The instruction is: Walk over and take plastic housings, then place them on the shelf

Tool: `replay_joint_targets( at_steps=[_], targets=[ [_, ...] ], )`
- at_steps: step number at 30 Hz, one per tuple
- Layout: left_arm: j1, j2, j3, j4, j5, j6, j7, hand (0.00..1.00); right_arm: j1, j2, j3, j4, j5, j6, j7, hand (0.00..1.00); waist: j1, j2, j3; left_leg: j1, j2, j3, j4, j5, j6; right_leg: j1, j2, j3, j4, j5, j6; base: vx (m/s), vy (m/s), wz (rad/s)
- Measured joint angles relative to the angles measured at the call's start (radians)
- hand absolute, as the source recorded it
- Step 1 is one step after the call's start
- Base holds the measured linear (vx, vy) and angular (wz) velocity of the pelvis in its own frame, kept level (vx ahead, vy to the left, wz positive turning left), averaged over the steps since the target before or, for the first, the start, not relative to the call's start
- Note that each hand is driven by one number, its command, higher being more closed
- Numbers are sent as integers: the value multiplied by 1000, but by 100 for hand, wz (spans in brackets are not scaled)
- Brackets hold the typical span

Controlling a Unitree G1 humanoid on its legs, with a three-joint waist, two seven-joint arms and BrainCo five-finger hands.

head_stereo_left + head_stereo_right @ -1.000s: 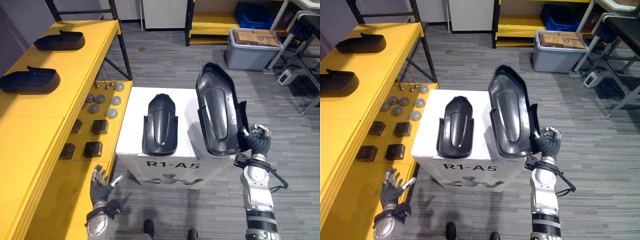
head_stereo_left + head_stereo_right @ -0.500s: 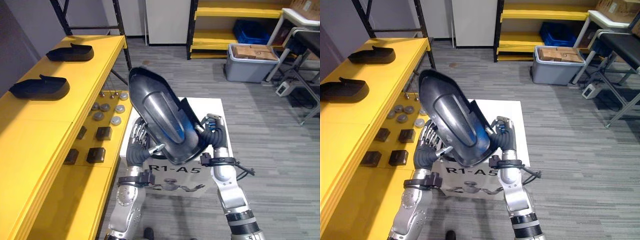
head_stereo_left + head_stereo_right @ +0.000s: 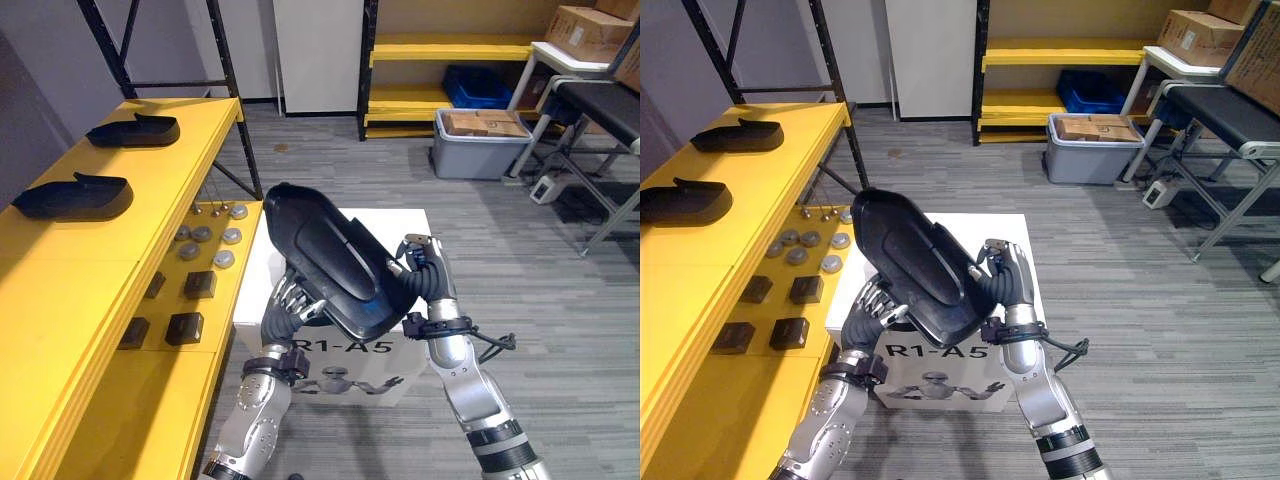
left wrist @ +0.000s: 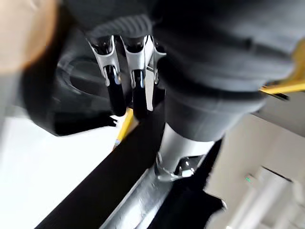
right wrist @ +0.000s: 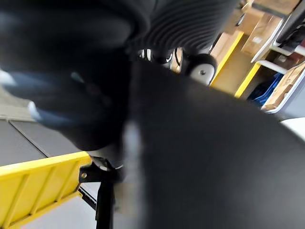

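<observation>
the right hand point(image 3: 425, 282) is curled around the edge of a black plastic housing point(image 3: 330, 255), which is held tilted above the white box point(image 3: 398, 224). the left hand point(image 3: 289, 301) is pressed beneath it, fingers straight. two more housings point(image 3: 72, 197) are seen on the yellow shelf point(image 3: 90, 265) left of the box.

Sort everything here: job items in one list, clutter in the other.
Job: held housing, left hand, right hand, near shelved housing, far shelved housing, yellow shelf, white box.
Lying about: metal discs, small black blocks, grey bin, blue crate.
</observation>
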Motion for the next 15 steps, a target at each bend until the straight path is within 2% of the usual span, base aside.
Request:
replay_joint_targets(
  at_steps=[6, 11, 15],
  targets=[
    [-2, 42, -65, 27, -63, 32, 14, 100, 14, 0, 61, -4, 25, -28, -1, 100, -2, -8, -7, -2, 2, 1, 5, 0, 0, -1, 2, 1, 1, 1, -2, 0, 0, 0],
    [-8, 41, -77, 28, -117, 35, 16, 100, 22, 10, 93, -3, 41, -46, -3, 100, 1, -22, -16, -2, 3, 1, 6, 0, 0, -1, 2, 1, 3, 1, -2, 0, 0, 0],
    [-8, 41, -75, 28, -118, 35, 18, 100, 40, 12, 95, -3, 56, -59, -8, 100, 0, -30, -22, -1, 3, 2, 6, 1, -1, -1, 2, 2, 4, 1, -2, 0, 0, 0]
  ],
)
